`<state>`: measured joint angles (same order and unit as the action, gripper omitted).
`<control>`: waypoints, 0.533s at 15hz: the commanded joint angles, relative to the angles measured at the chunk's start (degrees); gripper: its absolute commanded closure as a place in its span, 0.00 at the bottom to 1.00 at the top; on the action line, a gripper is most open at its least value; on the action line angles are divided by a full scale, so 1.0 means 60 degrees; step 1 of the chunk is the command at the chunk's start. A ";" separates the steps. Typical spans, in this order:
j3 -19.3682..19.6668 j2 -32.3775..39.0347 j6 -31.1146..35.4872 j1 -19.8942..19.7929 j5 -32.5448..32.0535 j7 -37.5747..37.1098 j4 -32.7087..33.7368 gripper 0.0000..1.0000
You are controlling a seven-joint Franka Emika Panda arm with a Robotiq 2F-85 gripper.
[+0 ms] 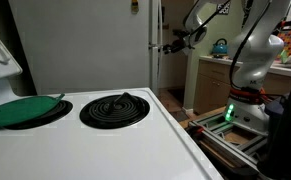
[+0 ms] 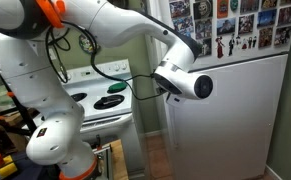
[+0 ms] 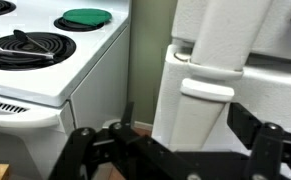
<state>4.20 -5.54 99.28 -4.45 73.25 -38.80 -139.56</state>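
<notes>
My gripper (image 3: 170, 132) is open, with its two black fingers either side of the white vertical handle (image 3: 207, 88) of a white refrigerator (image 2: 235, 115). The handle sits between the fingers, and I see no contact. In both exterior views the gripper (image 1: 174, 42) (image 2: 163, 86) is at the refrigerator's door edge, at mid height. The refrigerator also shows as a large white wall (image 1: 85, 45) behind the stove.
A white stove (image 1: 135, 145) stands beside the refrigerator, with a black coil burner (image 1: 115, 108) (image 3: 25, 45) and a green lid (image 1: 20, 110) (image 3: 87, 16). A narrow gap (image 3: 145, 70) separates stove and refrigerator. A teal kettle (image 1: 219, 46) sits on a counter. Magnets (image 2: 235, 25) cover the upper door.
</notes>
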 commanded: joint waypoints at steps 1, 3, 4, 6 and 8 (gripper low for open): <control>0.0017 0.0136 -0.0309 -0.0069 0.0286 -0.0058 -0.0056 0.30; 0.0020 0.0190 -0.0330 -0.0069 0.0330 -0.0069 -0.0049 0.47; 0.0020 0.0209 -0.0325 -0.0068 0.0341 -0.0077 -0.0049 0.56; 0.0032 0.0256 -0.0267 -0.0069 0.0479 -0.0086 -0.0033 0.70; 0.0050 0.0300 -0.0173 -0.0090 0.0537 -0.0046 -0.0002 0.83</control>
<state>4.43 -3.94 98.84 -4.64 75.99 -38.97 -139.01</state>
